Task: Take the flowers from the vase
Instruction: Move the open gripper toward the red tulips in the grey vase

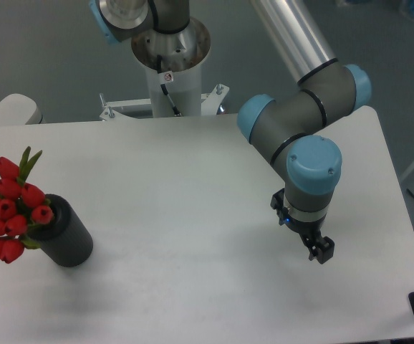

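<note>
Far to the left of your gripper, the flowers (10, 211) sit in the vase (65, 235) on the table (193, 179). Your gripper (320, 252) hangs well apart, holding nothing; its jaw opening cannot be determined.

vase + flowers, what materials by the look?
Vase: matte black, no glare or seams, probably plastic or rubber; can't tell which. Flowers: uniform saturated red buds, stiff green leaves, likely artificial plastic or fabric, unconfirmed.
</note>
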Robot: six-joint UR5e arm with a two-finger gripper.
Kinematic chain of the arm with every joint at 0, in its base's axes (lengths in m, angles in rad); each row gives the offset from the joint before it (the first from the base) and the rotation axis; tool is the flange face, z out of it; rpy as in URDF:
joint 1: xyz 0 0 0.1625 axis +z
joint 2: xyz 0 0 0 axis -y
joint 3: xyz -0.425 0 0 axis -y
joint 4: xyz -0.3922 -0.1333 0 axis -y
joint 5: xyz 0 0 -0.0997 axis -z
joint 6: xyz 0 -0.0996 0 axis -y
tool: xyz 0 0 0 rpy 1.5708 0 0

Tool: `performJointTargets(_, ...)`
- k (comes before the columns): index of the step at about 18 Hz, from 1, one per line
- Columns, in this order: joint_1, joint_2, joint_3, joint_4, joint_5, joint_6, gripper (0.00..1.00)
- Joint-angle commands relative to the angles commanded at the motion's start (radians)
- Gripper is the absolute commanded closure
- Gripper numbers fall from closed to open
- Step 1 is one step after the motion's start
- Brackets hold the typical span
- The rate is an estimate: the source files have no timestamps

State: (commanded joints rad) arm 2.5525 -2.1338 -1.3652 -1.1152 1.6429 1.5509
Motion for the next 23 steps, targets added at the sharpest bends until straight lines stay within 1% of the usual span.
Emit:
performJointTargets(5, -0.011, 0.009, -0.009, -0.008, -0.006, -0.006, 0.00)
performJointTargets(6, -0.018, 0.014, -0.020, -0.011, -0.018, -0.006, 0.00)
performJointTargets(8, -0.021, 0.038, -0.064, -0.006, -0.063, -0.015, 0.00)
performJointTargets(12, -0.023, 0.107, -0.169, 0.002, -0.202, -0.015, 0.00)
performJointTargets(13, -0.023, 0.123, -0.188, 0.002, -0.254, -0.014, 0.00)
performJointTargets(15, -0.031, 0.150, -0.224, 0.002, -0.406, -0.017, 0.00)
performJointTargets(17, -0.041, 0.173, -0.245, 0.002, -0.520, -0.063, 0.00)
performJointTargets(19, -0.084, 0.205, -0.253, 0.002, -0.561, -0.141, 0.00)
performJointTargets(22, -0.158, 0.227, -0.255, 0.002, -0.577, -0.251, 0.00)
performJointTargets(23, -0.176, 0.238, -0.255, 0.002, -0.601, -0.288, 0.00)
